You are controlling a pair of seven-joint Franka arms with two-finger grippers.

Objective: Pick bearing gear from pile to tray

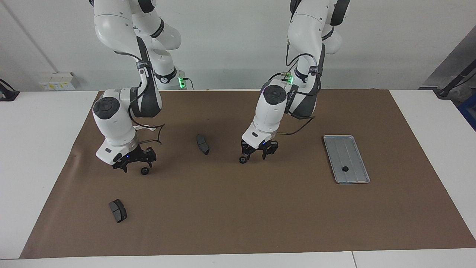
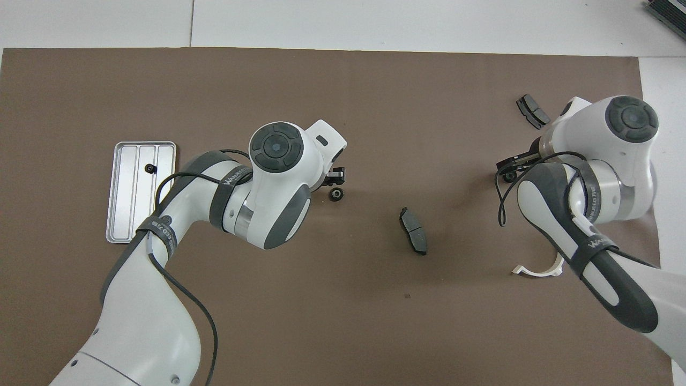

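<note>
The left end effector (image 1: pixel 256 151), spread wide, should be centred over the gear (image 1: pixel 243 160) before closing; the right end effector (image 1: pixel 134 160), also spread, is moving to its own gear.

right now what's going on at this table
Two arms are sorting small black gears onto the tray, which lies at the left arm's end of the table and already holds one gear. The left end effector is low over the brown mat with a gear at its fingertip. The right end effector is low beside another gear. Two brake-pad pieces and a white bracket lie loose on the mat.
</note>
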